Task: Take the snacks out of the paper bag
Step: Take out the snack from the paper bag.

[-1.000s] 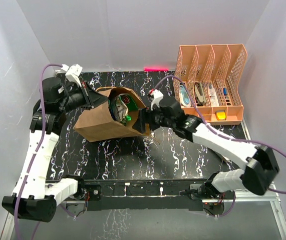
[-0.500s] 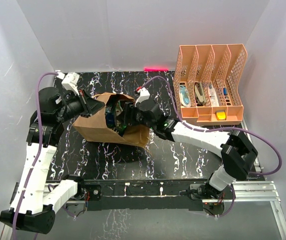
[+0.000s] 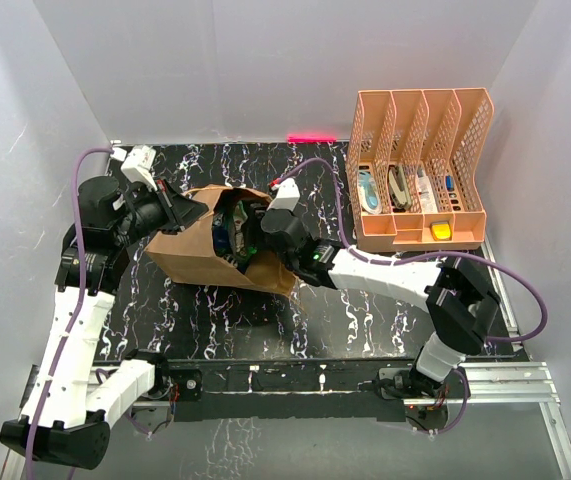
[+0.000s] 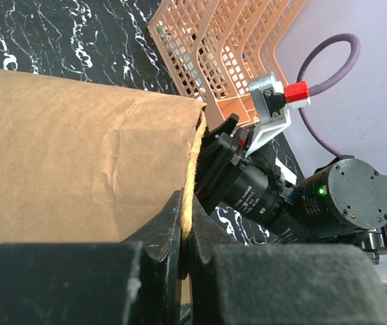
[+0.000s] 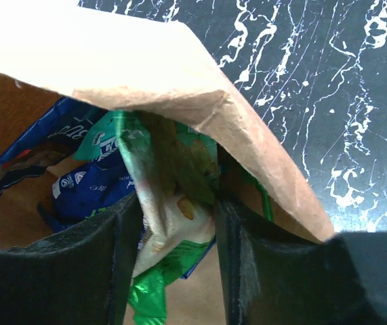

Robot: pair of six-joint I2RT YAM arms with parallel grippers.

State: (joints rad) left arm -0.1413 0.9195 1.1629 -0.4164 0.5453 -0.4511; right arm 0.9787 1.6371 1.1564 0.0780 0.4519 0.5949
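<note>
The brown paper bag [image 3: 190,250] lies on its side, mouth facing right. My left gripper [image 3: 181,209] is shut on the bag's upper rim; in the left wrist view the paper edge [image 4: 192,177] is pinched between the jaws of the left gripper [image 4: 186,223]. My right gripper [image 3: 252,236] is inside the bag's mouth. In the right wrist view the right gripper [image 5: 178,201] is closing on a green and white snack packet [image 5: 173,203], which touches both fingers. A blue packet [image 5: 88,183] lies behind it, under the bag's rim [image 5: 146,68].
A peach mesh file organiser [image 3: 420,165] with small items stands at the back right and also shows in the left wrist view [image 4: 213,47]. The black marbled table [image 3: 365,320] has grey walls on three sides. The right arm's wrist [image 4: 295,203] sits close to the bag's mouth.
My right gripper has moved left from outside the bag's mouth into it, around a green packet. The left gripper has kept its hold on the rim and shifted slightly left.
</note>
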